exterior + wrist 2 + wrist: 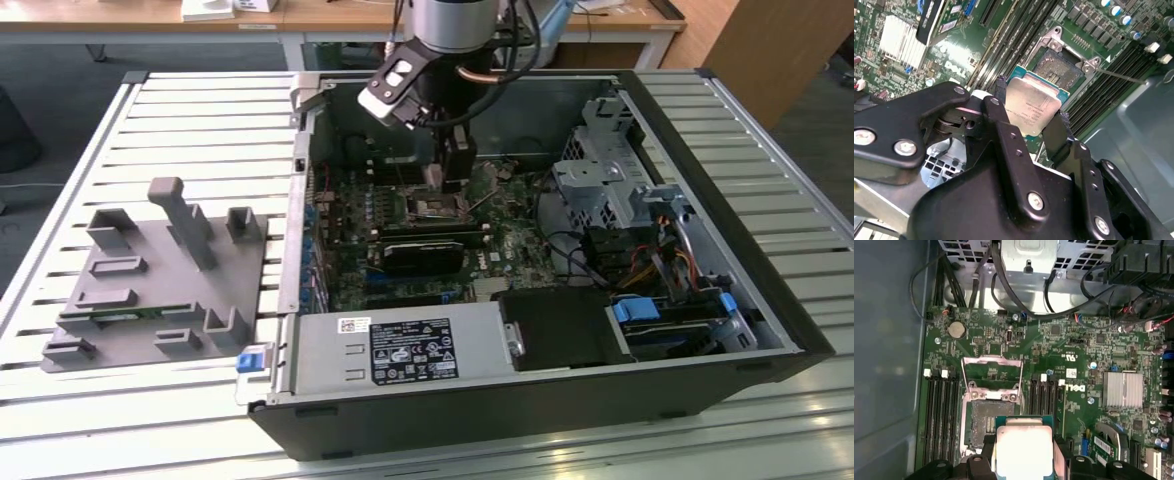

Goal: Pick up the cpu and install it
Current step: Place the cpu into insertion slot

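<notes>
- The jaws hold the cpu by two opposite edges, close over the open socket on the motherboard, not yet seated.
- Keep the cpu level; square its edges to the socket frame.

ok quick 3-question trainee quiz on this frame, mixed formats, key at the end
1. True or false: the cpu is already seated in the socket.
2. The gripper is shut on: A) a memory stick, B) the cpu, C) a cable.
3. Fill in: the socket's metal retention frame is flipped ____.

Key:
1. False. The socket is bare, and the cpu is held between the fingers.
2. B.
3. Open.
</notes>
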### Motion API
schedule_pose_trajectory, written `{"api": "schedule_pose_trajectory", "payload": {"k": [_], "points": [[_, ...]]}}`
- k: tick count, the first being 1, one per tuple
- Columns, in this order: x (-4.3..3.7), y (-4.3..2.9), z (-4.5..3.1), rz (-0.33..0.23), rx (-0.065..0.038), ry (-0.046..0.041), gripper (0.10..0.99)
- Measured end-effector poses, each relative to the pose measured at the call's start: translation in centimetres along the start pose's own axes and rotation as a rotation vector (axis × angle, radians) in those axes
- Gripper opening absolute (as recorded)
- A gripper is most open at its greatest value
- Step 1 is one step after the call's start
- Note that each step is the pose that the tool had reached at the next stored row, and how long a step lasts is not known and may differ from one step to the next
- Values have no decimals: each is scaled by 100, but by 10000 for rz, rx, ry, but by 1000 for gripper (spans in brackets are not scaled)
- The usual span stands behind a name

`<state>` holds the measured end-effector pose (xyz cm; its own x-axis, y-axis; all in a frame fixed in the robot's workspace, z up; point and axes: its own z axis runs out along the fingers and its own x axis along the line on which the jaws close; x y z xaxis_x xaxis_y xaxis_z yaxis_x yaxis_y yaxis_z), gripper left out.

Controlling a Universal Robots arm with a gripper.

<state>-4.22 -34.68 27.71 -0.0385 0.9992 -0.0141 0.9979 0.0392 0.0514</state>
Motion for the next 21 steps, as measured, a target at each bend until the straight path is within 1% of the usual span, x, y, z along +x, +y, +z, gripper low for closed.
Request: {"api": "schedule_pose_trajectory", "payload": {"k": [2,12,16,19,21], "points": [[1,-21,12,1,-1,2,541],[42,-25,96,-1,0,1,541],[55,-29,153,23,0,-1,541],[89,-30,208,44,1,-3,541],[105,-32,242,170,2,-8,541]]}}
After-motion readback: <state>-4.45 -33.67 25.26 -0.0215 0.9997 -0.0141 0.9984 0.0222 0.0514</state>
